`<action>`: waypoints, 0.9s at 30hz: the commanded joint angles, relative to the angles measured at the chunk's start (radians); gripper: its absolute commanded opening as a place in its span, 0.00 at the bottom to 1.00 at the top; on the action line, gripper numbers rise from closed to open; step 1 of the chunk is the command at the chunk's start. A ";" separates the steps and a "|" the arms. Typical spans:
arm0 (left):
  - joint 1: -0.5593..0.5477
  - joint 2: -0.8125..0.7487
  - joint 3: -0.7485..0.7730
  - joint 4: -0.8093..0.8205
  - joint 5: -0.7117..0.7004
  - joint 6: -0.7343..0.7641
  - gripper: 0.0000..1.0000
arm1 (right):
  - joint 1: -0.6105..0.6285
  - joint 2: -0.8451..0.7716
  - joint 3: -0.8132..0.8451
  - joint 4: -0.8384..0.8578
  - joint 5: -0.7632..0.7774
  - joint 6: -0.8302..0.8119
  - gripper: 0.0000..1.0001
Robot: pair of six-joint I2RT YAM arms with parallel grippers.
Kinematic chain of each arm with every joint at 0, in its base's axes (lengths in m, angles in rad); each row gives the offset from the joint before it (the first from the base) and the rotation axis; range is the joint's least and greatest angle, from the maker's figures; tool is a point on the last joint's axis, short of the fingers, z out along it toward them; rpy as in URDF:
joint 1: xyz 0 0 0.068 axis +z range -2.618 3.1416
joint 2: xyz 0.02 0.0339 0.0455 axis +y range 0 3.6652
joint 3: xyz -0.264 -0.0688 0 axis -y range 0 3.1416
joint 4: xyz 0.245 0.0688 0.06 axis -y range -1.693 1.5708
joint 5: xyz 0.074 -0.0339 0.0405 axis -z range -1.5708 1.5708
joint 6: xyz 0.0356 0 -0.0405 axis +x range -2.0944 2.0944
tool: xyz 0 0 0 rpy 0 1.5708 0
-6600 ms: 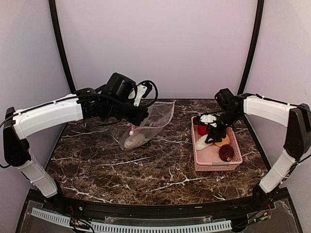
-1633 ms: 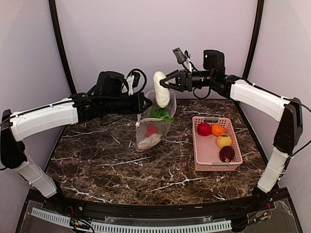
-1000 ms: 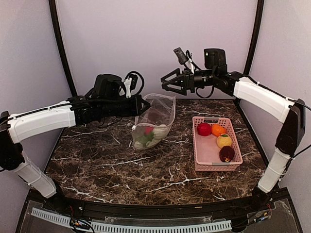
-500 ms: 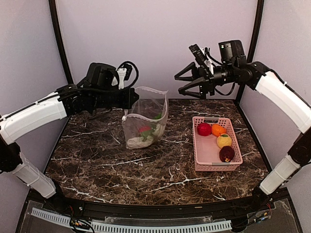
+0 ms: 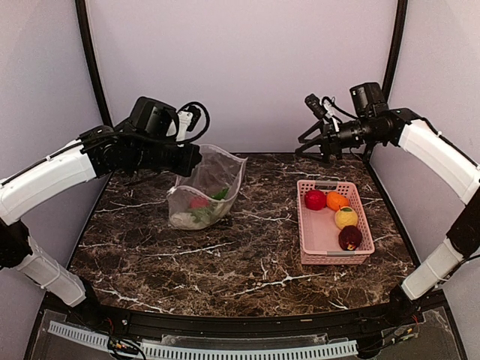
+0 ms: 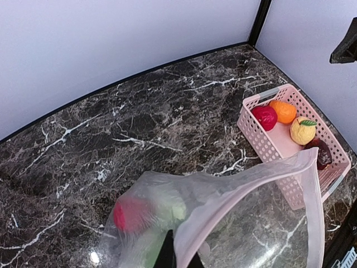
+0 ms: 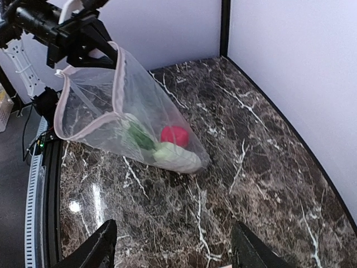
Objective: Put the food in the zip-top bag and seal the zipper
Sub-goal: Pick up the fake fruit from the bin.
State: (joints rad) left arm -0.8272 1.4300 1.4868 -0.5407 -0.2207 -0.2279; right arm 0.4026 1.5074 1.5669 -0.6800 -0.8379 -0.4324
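Note:
My left gripper is shut on the mouth edge of the clear zip-top bag and holds it open above the table's left half. In the left wrist view the gripper pinches the pinkish zipper strip. Inside the bag lie a red ball, a white elongated piece and green leaves. My right gripper is open and empty, high at the back right; its view shows its jaws wide apart. A red ball, an orange, a yellow and a maroon piece lie in the basket.
The pink lattice basket stands on the dark marble table's right half, also in the left wrist view. Walls enclose the back and both sides. Black posts stand at the back corners.
My right gripper let the white piece go into the bag, opened, and drew back right. My left gripper carried the bag to the left and higher.

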 commanded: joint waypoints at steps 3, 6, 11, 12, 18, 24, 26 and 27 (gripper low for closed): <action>0.006 -0.045 -0.078 0.042 0.006 0.003 0.01 | -0.063 -0.008 -0.115 -0.051 0.141 0.010 0.66; 0.006 -0.047 -0.098 0.047 -0.023 0.044 0.01 | -0.098 -0.016 -0.150 -0.074 0.204 -0.002 0.66; 0.007 -0.064 -0.134 0.075 -0.030 0.055 0.01 | -0.156 -0.025 -0.186 -0.116 0.272 -0.034 0.65; 0.007 -0.068 -0.139 0.079 -0.018 0.051 0.01 | -0.162 -0.029 -0.195 -0.120 0.286 -0.040 0.65; 0.007 -0.109 -0.187 0.124 0.038 0.015 0.01 | -0.178 -0.040 -0.244 -0.129 0.399 -0.064 0.65; 0.007 -0.154 -0.230 0.156 0.056 0.002 0.01 | -0.182 0.005 -0.248 -0.136 0.490 -0.079 0.65; 0.007 -0.166 -0.245 0.166 0.065 -0.004 0.01 | -0.182 0.028 -0.245 -0.138 0.508 -0.082 0.64; 0.007 -0.173 -0.250 0.170 0.073 -0.005 0.01 | -0.182 0.039 -0.243 -0.139 0.517 -0.083 0.64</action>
State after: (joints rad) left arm -0.8272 1.3045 1.2678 -0.4145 -0.1787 -0.2169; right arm 0.2260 1.5024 1.3235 -0.8108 -0.3897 -0.4976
